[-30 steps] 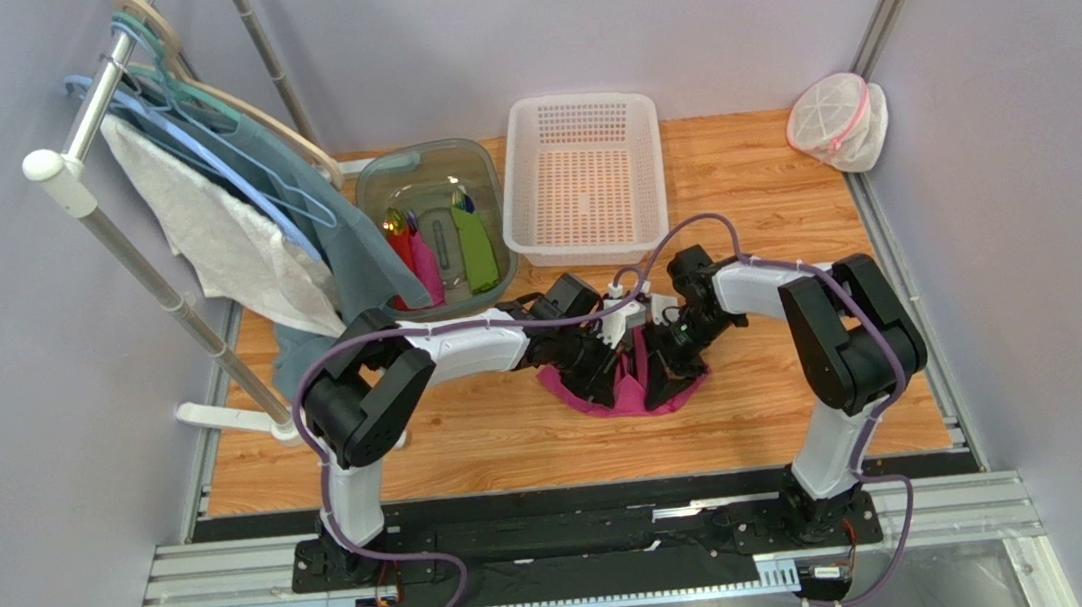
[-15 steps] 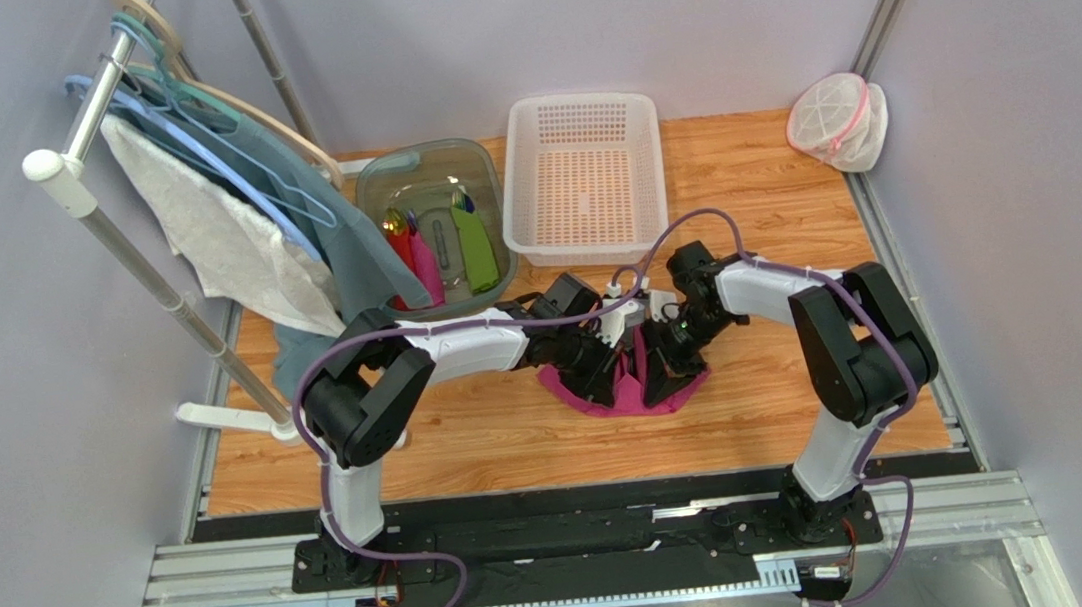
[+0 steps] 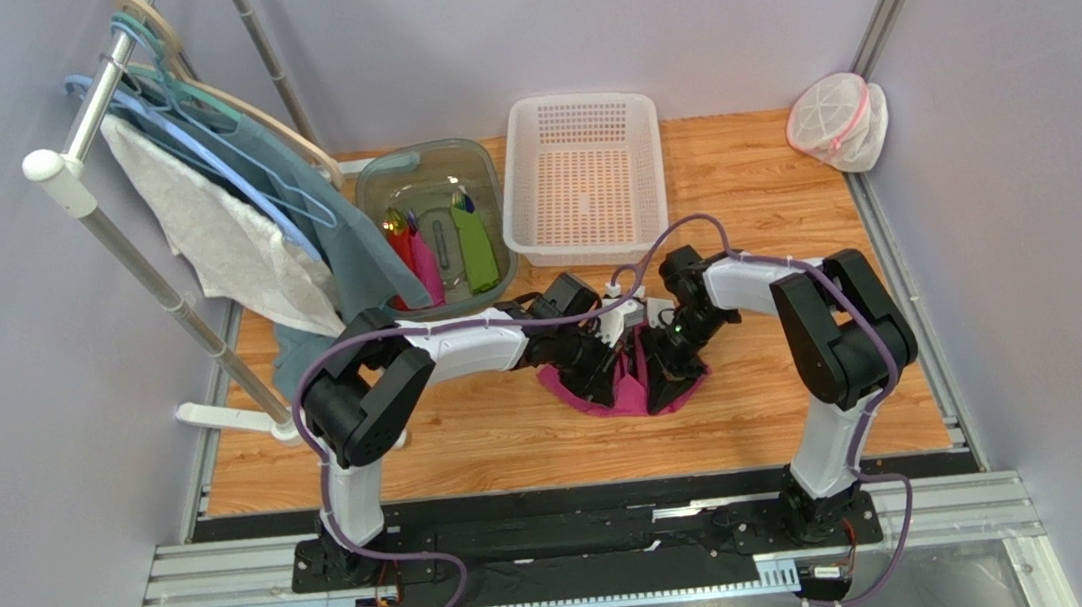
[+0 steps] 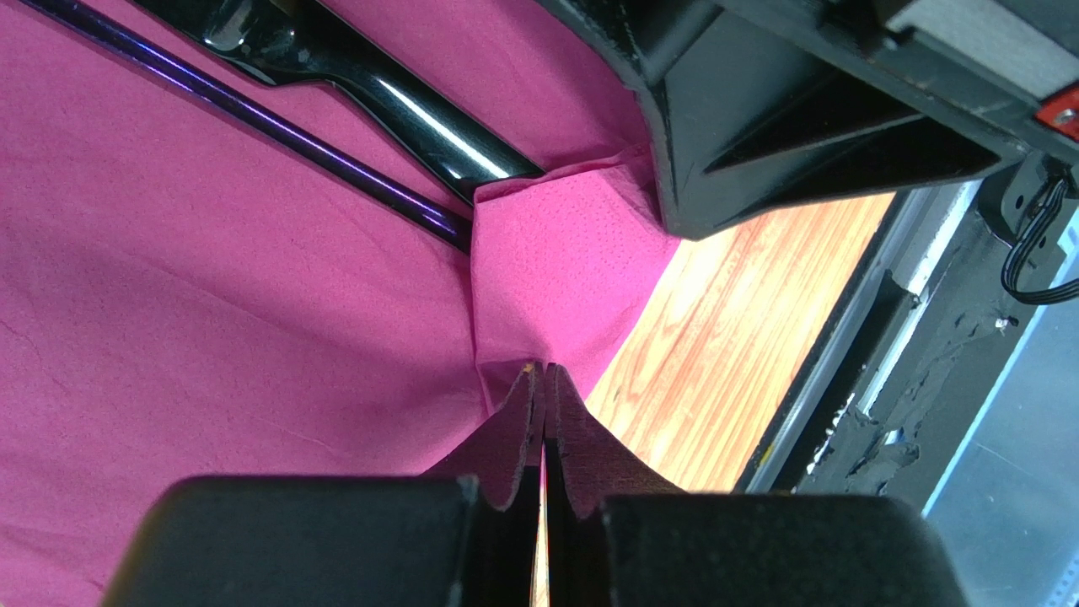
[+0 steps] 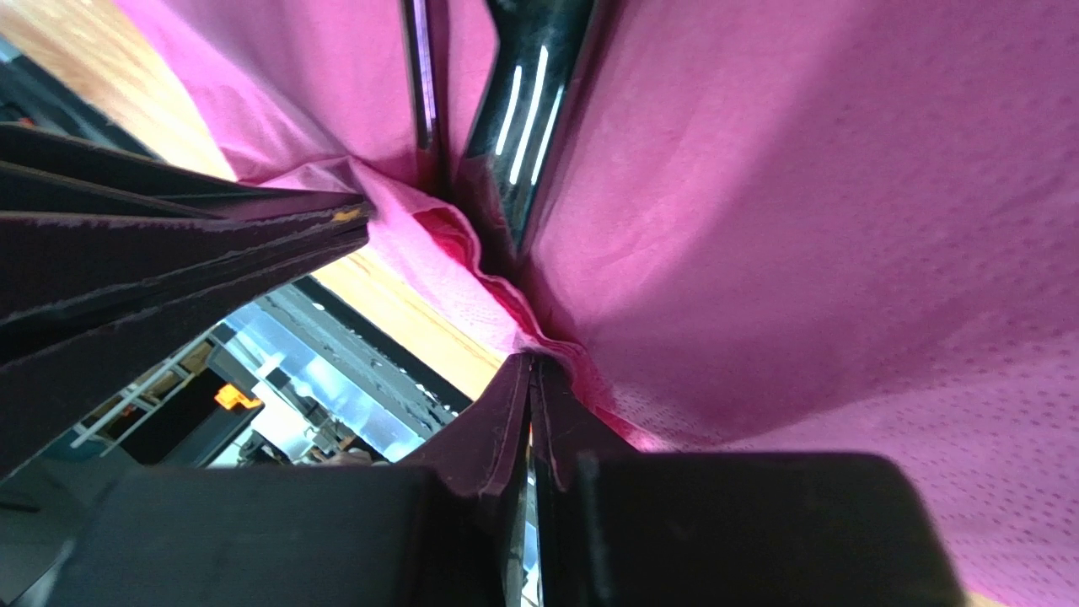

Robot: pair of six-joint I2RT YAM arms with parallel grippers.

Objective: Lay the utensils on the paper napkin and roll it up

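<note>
The magenta paper napkin (image 3: 636, 389) lies on the wooden table, partly folded up between both grippers. The dark purple spoon (image 4: 291, 137) and the black knife (image 4: 405, 108) lie on it side by side; both also show in the right wrist view, the spoon (image 5: 423, 76) left of the knife (image 5: 526, 114). My left gripper (image 4: 545, 373) is shut, pinching a near fold of the napkin (image 4: 228, 291). My right gripper (image 5: 530, 364) is shut, pinching the napkin's edge (image 5: 785, 253). In the top view the left gripper (image 3: 603, 373) and right gripper (image 3: 667, 366) stand close together over the napkin.
A white basket (image 3: 584, 179) stands at the back centre. A clear tub (image 3: 430, 225) with green, pink and red items stands to its left. A rack with hangers and cloth (image 3: 212, 203) is far left. A mesh bag (image 3: 835, 122) sits at the back right.
The right arm's elbow has shifted slightly left. Both grippers stay shut on the napkin at nearly the same spot.
</note>
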